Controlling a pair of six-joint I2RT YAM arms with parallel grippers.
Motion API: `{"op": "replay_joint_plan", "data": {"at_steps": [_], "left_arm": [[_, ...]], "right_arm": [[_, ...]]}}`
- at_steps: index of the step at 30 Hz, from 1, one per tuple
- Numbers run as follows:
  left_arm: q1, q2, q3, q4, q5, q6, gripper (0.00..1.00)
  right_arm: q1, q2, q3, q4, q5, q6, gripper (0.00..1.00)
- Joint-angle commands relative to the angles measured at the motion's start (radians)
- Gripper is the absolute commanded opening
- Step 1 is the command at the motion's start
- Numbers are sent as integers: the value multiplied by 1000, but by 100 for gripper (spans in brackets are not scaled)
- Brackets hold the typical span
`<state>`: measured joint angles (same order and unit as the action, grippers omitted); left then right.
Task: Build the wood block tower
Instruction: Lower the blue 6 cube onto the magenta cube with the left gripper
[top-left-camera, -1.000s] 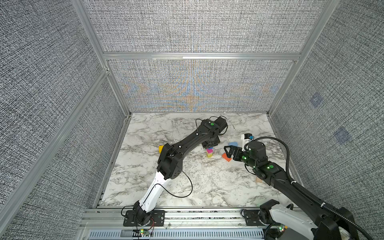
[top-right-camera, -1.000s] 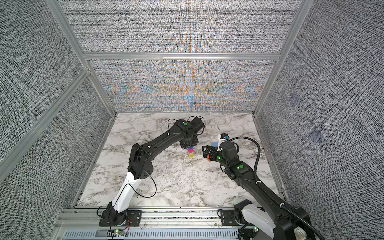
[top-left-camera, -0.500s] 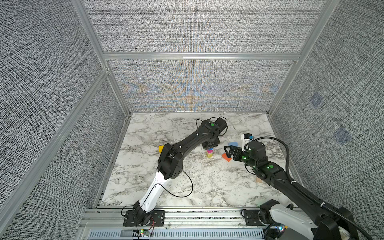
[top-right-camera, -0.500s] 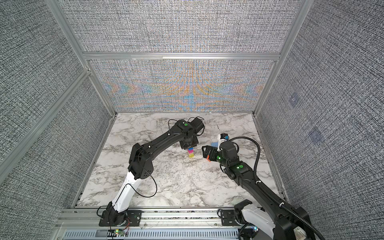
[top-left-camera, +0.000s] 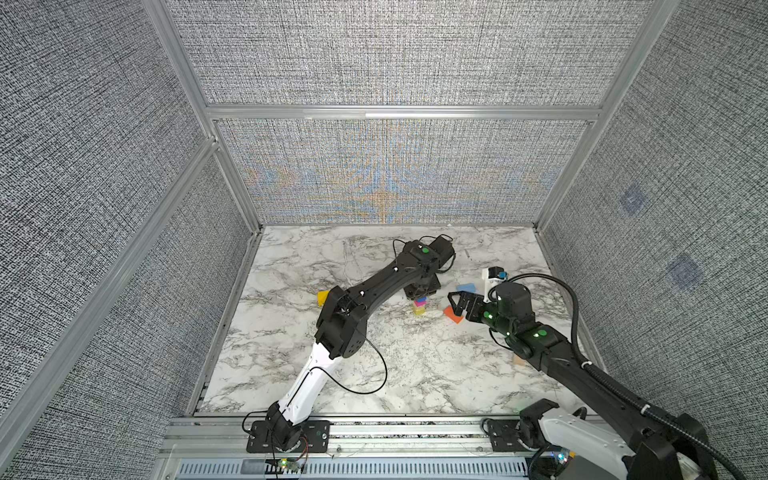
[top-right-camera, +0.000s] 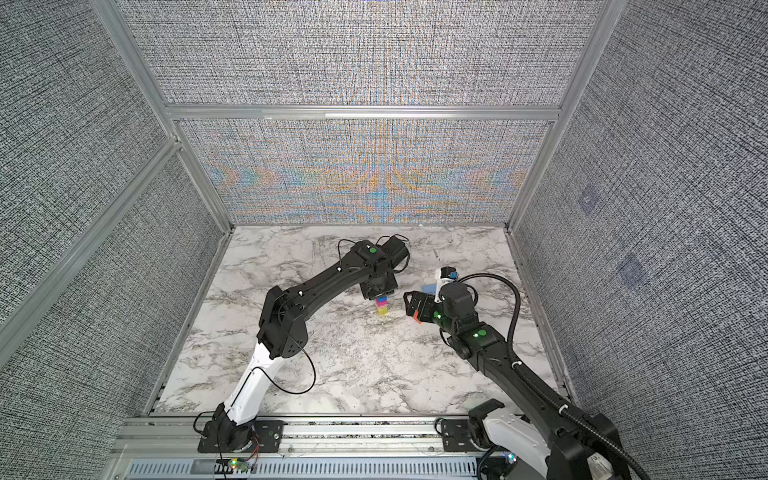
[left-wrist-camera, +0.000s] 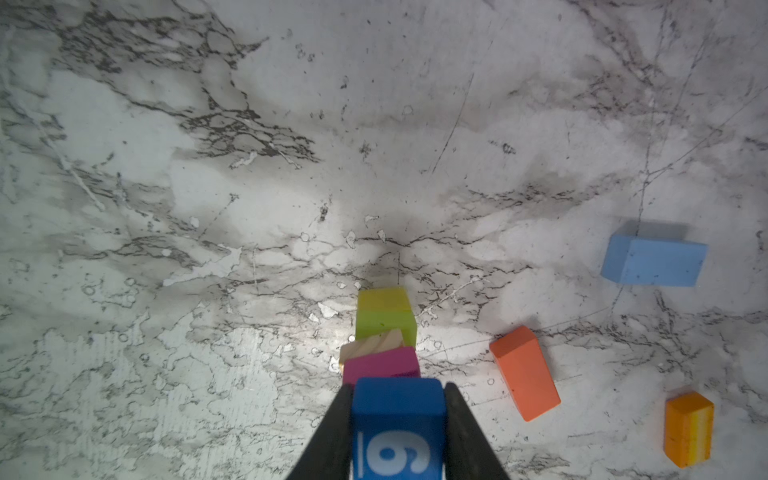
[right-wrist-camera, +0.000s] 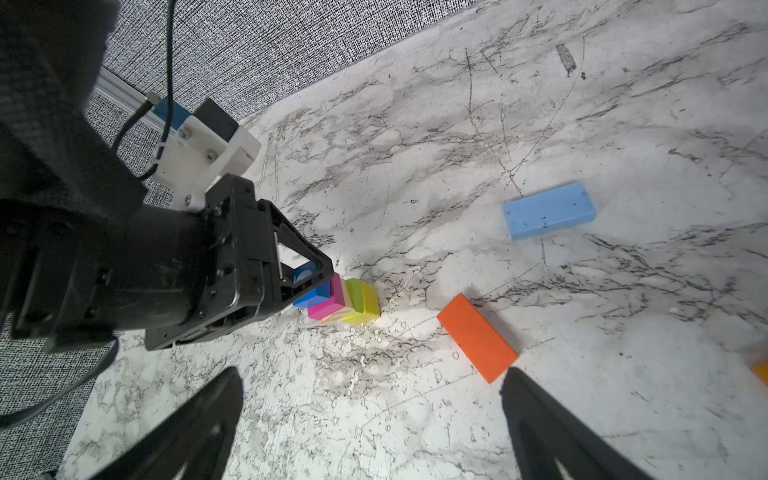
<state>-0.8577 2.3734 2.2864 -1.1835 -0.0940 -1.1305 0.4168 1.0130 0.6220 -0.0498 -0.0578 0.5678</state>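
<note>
Nothing much has moved since a second ago; both arms stay where they were. The left gripper (left-wrist-camera: 398, 390) pinches the blue "6" cube (left-wrist-camera: 397, 432) and holds it on top of the tower (right-wrist-camera: 359, 301), right against the magenta block (left-wrist-camera: 380, 365). Under that are a thin plain plank (left-wrist-camera: 372, 343), a lime block (left-wrist-camera: 384, 326) and a yellow block (left-wrist-camera: 382, 299) at the bottom. The right gripper (right-wrist-camera: 370, 374) has its jaws wide apart with nothing in them. It is well above the table (right-wrist-camera: 623, 104), near the orange slab (right-wrist-camera: 476, 336). The blue slab (right-wrist-camera: 548, 210) lies further off.
</note>
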Motion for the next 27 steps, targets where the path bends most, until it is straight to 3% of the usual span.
{"op": "replay_joint_plan", "data": {"at_steps": [1,27], "left_arm": [[-1,9,16,-8,5,5,35],[-2,5,26,-27,4,14,39]], "right_arm": [[-1,0,7,14,0,-7,99],[-2,-4,5,11,0,-12,99]]}}
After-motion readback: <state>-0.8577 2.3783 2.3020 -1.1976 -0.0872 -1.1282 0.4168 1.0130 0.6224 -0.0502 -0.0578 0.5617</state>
